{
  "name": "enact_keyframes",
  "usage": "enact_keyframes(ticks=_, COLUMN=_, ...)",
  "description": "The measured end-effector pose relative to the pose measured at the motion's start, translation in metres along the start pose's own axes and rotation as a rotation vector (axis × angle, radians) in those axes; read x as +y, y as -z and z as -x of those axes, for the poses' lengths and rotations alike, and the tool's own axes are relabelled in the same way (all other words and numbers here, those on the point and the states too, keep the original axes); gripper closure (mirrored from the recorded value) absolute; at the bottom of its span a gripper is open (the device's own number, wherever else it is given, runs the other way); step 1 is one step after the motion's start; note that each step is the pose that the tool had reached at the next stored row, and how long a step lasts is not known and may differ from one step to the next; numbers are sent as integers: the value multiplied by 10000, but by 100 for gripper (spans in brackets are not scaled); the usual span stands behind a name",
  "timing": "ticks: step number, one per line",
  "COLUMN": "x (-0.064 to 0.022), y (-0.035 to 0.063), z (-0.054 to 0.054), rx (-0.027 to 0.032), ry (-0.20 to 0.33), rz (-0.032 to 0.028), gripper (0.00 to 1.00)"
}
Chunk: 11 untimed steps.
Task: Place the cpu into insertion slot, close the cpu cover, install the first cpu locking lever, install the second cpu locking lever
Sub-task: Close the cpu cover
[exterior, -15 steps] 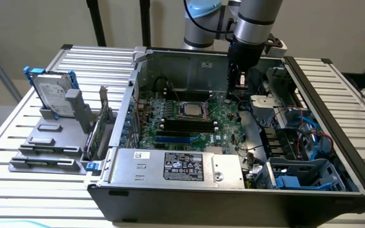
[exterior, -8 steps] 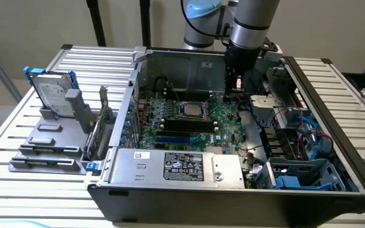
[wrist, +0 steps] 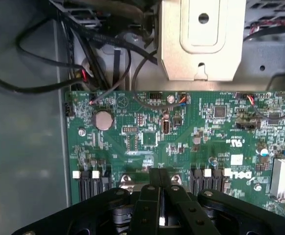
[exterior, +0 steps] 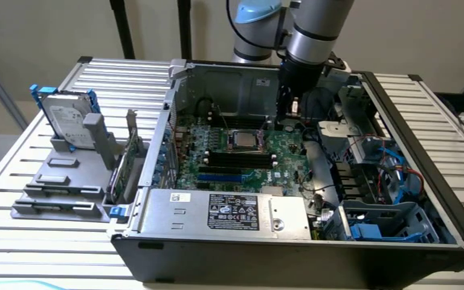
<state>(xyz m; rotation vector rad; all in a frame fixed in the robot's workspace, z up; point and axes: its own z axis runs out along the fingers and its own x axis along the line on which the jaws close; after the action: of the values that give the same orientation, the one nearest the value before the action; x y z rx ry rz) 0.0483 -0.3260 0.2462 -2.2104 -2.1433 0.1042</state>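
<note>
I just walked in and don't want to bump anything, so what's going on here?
A robot arm is reaching into an open computer case lying on its side. Its gripper is shut with nothing visibly held, poised over the green motherboard near the insertion slot, where a silvery cpu appears to sit already.

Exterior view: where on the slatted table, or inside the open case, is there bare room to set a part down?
Bare slats of the table lie between the grey rack and the near edge, beyond the hard drive, and beside the case on the exterior view's right. Inside, it is crowded: motherboard, power supply, cables.
</note>
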Motion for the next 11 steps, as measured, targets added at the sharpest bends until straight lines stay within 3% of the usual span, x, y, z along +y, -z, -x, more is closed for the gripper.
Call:
enact_keyframes(ticks=3, x=-45, y=-3, z=1, rx=-17, ry=7, rz=-245, gripper=89)
enact_keyframes(ticks=11, x=-195, y=-17, z=6, rx=-42, ry=19, rz=-708, gripper=89)
